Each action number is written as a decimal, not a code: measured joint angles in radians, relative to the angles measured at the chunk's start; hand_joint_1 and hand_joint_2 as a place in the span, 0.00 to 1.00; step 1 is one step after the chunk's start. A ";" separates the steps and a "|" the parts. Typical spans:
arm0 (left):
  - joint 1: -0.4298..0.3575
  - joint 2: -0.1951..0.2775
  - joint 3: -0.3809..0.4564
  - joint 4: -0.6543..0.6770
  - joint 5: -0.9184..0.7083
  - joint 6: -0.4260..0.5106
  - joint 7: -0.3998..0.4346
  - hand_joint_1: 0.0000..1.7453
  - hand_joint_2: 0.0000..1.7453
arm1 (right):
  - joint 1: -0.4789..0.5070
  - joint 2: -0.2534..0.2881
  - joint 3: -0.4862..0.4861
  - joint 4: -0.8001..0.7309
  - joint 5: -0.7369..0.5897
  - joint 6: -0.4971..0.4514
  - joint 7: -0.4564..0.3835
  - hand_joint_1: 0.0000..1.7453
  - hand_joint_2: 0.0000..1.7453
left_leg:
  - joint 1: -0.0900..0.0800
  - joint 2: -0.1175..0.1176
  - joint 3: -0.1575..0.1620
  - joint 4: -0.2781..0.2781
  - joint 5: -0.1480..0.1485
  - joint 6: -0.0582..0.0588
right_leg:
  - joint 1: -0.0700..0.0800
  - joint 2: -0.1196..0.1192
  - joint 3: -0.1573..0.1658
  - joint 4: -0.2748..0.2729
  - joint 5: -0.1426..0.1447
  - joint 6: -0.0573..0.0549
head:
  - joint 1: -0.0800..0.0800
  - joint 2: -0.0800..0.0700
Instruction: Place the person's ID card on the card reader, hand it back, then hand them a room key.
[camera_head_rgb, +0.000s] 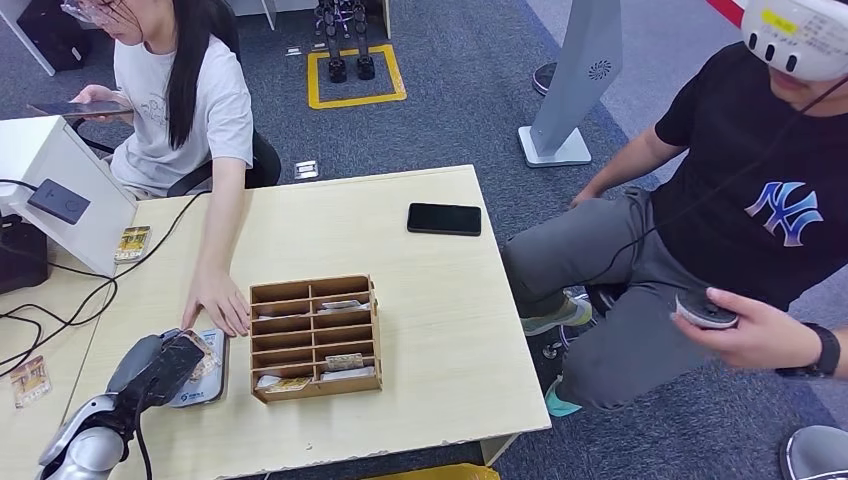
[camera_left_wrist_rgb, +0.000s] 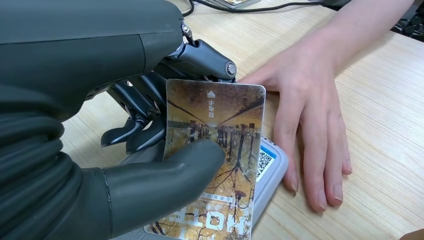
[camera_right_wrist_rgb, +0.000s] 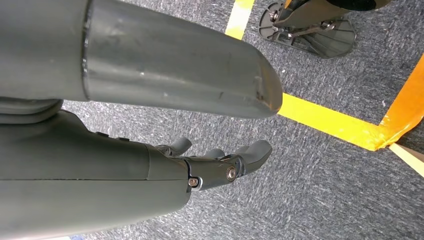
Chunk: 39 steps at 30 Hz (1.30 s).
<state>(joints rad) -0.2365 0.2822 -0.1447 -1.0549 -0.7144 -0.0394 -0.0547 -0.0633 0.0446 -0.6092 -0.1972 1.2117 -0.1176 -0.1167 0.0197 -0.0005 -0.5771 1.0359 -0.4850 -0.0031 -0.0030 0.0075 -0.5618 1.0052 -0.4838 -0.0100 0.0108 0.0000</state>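
My left hand (camera_head_rgb: 158, 369) pinches a card (camera_head_rgb: 204, 351) printed with a brown tree-lined picture. In the left wrist view the thumb and fingers of that hand (camera_left_wrist_rgb: 125, 60) clamp the card (camera_left_wrist_rgb: 220, 145), which is held tilted just over the grey card reader (camera_left_wrist_rgb: 274, 167). The reader (camera_head_rgb: 205, 388) lies on the table's front left. A person's hand (camera_head_rgb: 218, 305) rests flat on the table right beside it, and the wrist view shows that hand (camera_left_wrist_rgb: 310, 115) touching the reader's edge. My right hand (camera_right_wrist_rgb: 215, 165) hangs over the carpet with its fingers extended, holding nothing.
A wooden slotted rack (camera_head_rgb: 315, 337) with several cards stands mid-table, right of the reader. A black phone (camera_head_rgb: 444, 218) lies at the far edge. A white box (camera_head_rgb: 55, 175), cables and loose cards (camera_head_rgb: 132, 242) sit left. A seated person with a headset holds a controller (camera_head_rgb: 705, 312) at right.
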 joint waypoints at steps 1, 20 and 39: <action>-0.001 -0.001 0.001 0.003 -0.003 0.004 0.000 1.00 1.00 | 0.000 0.000 0.000 0.000 0.000 0.000 0.000 0.00 0.00 | 0.000 0.000 0.000 0.000 0.000 0.000 | 0.000 0.000 0.000 0.000 0.000 0.000 | 0.000 0.000; -0.053 -0.084 0.153 -0.173 0.696 -0.074 -0.152 1.00 1.00 | -0.008 0.000 -0.017 -0.001 0.027 -0.018 -0.019 0.00 0.00 | 0.000 -0.004 -0.005 0.000 0.004 -0.002 | 0.000 -0.004 -0.005 0.000 0.002 -0.002 | 0.000 0.000; -0.252 -0.073 0.191 -0.303 0.501 0.213 -0.216 1.00 1.00 | -0.022 0.000 -0.022 -0.001 0.055 -0.004 -0.010 0.00 0.00 | 0.000 -0.003 -0.006 0.000 0.004 -0.002 | 0.000 -0.002 -0.007 0.000 0.002 -0.002 | 0.000 0.000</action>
<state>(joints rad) -0.4890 0.2091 0.0463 -1.3579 -0.2134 0.1731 -0.2708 -0.0854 0.0446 -0.6316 -0.1984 1.2662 -0.1212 -0.1265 0.0199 -0.0040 -0.5834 1.0357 -0.4813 -0.0052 -0.0029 0.0053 -0.5689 1.0052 -0.4822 -0.0117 0.0111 0.0000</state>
